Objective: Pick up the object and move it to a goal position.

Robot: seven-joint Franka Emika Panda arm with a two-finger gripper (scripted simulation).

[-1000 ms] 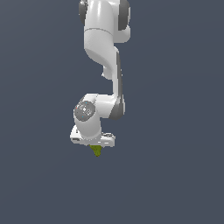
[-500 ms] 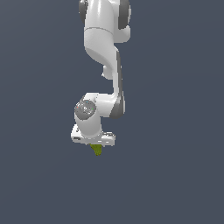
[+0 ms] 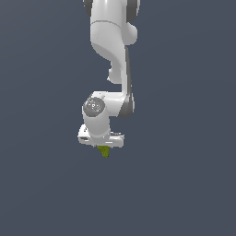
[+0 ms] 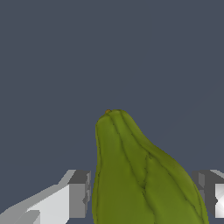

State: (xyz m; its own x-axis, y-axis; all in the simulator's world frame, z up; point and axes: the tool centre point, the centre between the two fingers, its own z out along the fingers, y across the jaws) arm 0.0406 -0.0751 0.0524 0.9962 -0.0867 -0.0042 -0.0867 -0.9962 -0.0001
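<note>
The object (image 3: 105,151) is a small olive-green pear-shaped item hanging just below the white hand of the arm in the exterior view. My gripper (image 3: 104,149) is shut on it, and only its lower tip shows under the hand. In the wrist view the object (image 4: 140,175) fills the lower middle, ribbed and tapering to a narrow end with a small brown spot. One grey finger pad (image 4: 79,192) presses against one side of it. The other pad (image 4: 205,188) sits at the opposite side. My gripper (image 4: 142,194) holds it clear of the ground.
The white arm (image 3: 113,55) reaches down from the top of the exterior view, its wrist joint (image 3: 94,107) right above the hand. Plain dark grey-blue ground lies all around in both views. No goal marker shows.
The arm with the held object has drifted slightly toward the exterior view's right and a little upward. The grip is unchanged.
</note>
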